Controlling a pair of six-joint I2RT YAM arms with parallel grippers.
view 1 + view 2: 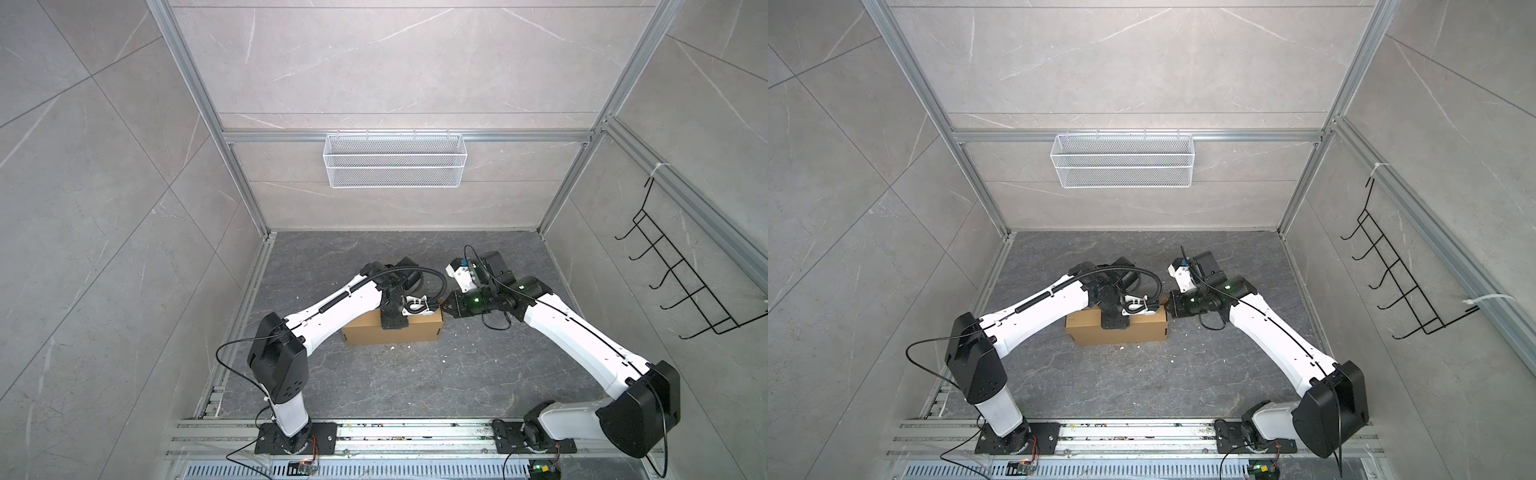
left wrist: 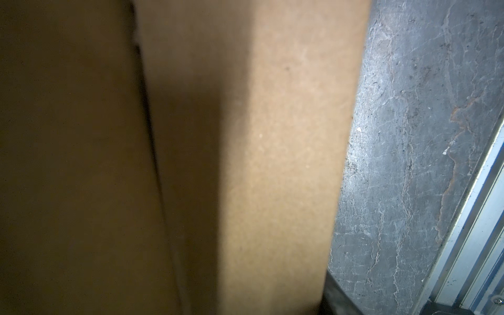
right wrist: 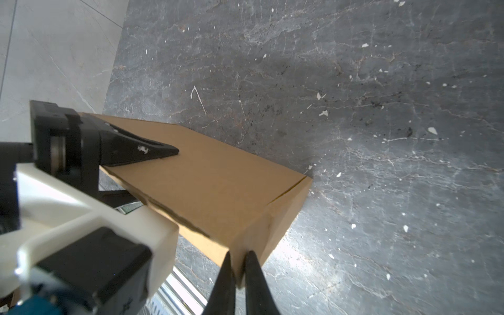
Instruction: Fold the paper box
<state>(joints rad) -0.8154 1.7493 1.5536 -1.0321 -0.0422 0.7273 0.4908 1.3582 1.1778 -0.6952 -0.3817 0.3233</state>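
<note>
The right gripper (image 1: 444,307) meets the paper box (image 1: 411,333) at the box's 2 o'clock corner in both top views, its jaws drawn together there. The left gripper (image 1: 393,322) comes in from 8 o'clock and rests on the lid a little left of the lid's middle, tips pointing to 6 o'clock. From above I cannot tell how its jaws stand. The box sits with its lid down near the middle of the dark stone floor (image 1: 415,382), long side running from 9 to 3 o'clock. A white wire basket (image 1: 395,160) hangs on the back wall at 12 o'clock. A black hook rack (image 1: 685,266) hangs on the side wall at 3 o'clock.

The left wrist view is mostly blurred brown cardboard (image 2: 272,163), seen very close. Beside it are a strip of floor (image 2: 409,136) and an aluminium rail (image 2: 477,231). Part of one black finger shows at the bottom edge.

In the right wrist view the right gripper (image 3: 238,255) is clamped on the box's end corner, with cardboard pinched between its two black fingers (image 3: 226,278). One left finger (image 3: 141,151) lies flat on the lid (image 3: 218,177) at the box's other end. Its partner is hidden, so that hand's state cannot be told. White specks (image 3: 432,130) dot the floor around the box.
</note>
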